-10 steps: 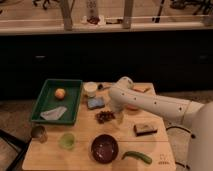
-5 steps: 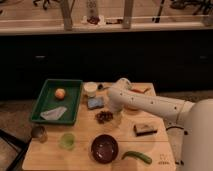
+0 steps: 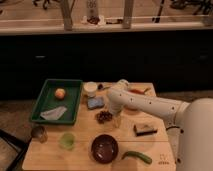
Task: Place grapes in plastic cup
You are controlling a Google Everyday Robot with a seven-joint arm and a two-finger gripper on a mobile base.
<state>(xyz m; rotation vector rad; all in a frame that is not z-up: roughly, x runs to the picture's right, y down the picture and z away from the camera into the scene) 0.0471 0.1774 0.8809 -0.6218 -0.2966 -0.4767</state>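
The grapes (image 3: pixel 104 117), a small dark reddish-purple bunch, lie on the wooden table (image 3: pixel 85 157) near its middle. The plastic cup (image 3: pixel 67 140), short and translucent light green, stands upright at the front left, well apart from the grapes. My gripper (image 3: pixel 116 120) hangs from the white arm (image 3: pixel 150 105) and sits just right of the grapes, close to the table top.
A green tray (image 3: pixel 75 95) at the left holds an orange fruit (image 3: pixel 60 93) and a pale cloth (image 3: pixel 53 113). A white cup (image 3: pixel 90 88), blue sponge (image 3: pixel 95 103), maroon bowl (image 3: pixel 104 148), green pepper (image 3: pixel 136 156), dark box (image 3: pixel 145 129) and metallic tin (image 3: pixel 39 133) stand around.
The arm has shifted slightly, bringing the gripper down beside the grapes. The grapes and cup have not moved.
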